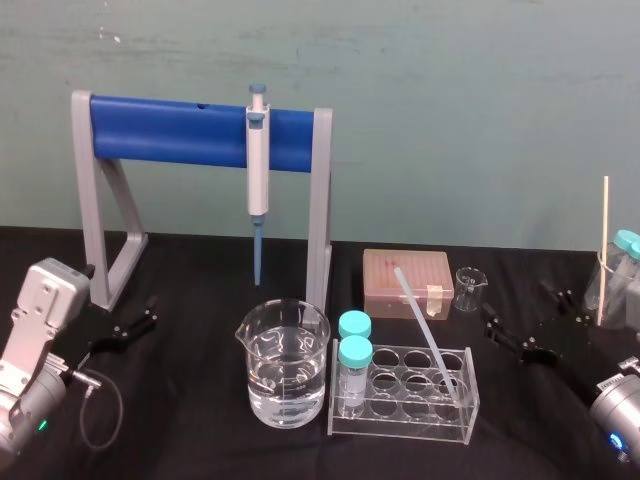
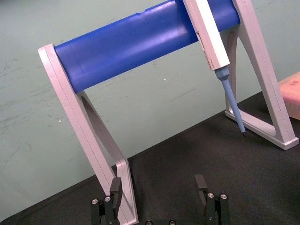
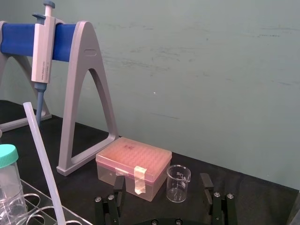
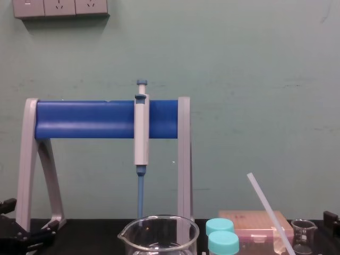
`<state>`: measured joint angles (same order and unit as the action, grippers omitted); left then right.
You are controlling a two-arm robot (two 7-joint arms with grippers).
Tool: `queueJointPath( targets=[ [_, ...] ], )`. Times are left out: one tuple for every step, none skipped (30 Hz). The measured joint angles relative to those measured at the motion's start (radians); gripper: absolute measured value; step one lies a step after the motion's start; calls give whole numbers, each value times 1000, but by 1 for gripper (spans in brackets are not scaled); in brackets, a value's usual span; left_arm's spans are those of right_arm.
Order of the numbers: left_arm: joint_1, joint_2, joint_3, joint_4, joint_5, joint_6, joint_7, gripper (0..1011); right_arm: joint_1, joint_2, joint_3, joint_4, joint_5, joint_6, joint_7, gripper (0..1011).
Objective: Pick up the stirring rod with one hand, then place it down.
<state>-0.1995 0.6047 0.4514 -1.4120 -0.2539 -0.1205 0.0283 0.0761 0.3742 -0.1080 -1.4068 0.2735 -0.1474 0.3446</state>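
Currently: translucent white stirring rod, propped slanting in clear acrylic rack, upper end free to grasp. Black right gripper beside rack, left gripper well left; both jaws wide.

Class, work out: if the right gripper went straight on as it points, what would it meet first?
Likely the small beaker, ahead of the right gripper; the pink box sits beside it.

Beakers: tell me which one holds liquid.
The large beaker in front, left of the tube rack, holds clear liquid; the small beaker beside the pink box looks empty.
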Motion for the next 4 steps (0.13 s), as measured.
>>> queueJointPath(
  targets=[
    [0, 0, 0, 0, 0, 0, 0, 1000, 0, 0, 0, 0, 0, 0, 0, 1000],
    [0, 0, 0, 0, 0, 0, 0, 1000, 0, 0, 0, 0, 0, 0, 0, 1000],
    [0, 0, 0, 0, 0, 0, 0, 1000, 0, 0, 0, 0, 0, 0, 0, 1000],
    [0, 0, 0, 0, 0, 0, 0, 1000, 0, 0, 0, 0, 0, -1, 0, 1000]
  ],
)
